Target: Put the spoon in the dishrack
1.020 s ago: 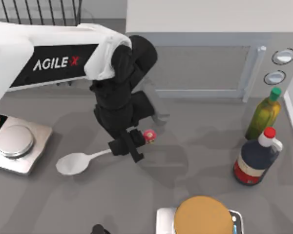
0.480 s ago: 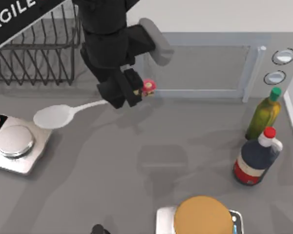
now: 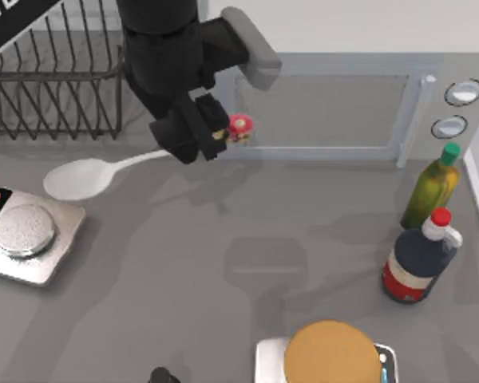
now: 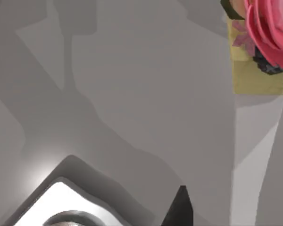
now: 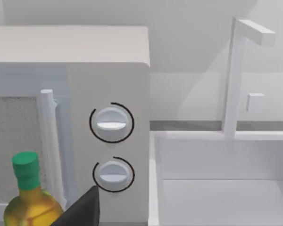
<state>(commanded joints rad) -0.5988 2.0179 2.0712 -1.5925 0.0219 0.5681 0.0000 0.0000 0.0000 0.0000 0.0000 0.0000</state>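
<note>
The spoon [image 3: 104, 171] hangs in the air just in front of the dishrack [image 3: 56, 88], bowl toward the kitchen scale [image 3: 20, 239], pink knob toward the microwave [image 3: 335, 104]. The left gripper [image 3: 201, 137] clamps its handle beside the dishrack's right end.

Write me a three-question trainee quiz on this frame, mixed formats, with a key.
1. True or false: the spoon lies on the table.
2. Which arm's gripper holds the spoon? A) left B) right C) neither
3. Fill in: the dishrack stands at the table's back ____ in the top view.

Key
1. False. The left gripper holds it by the handle, bowl out toward the scale, clear of the table.
2. A. The knob end sticks out past the fingers.
3. Left, beside the microwave.
</note>
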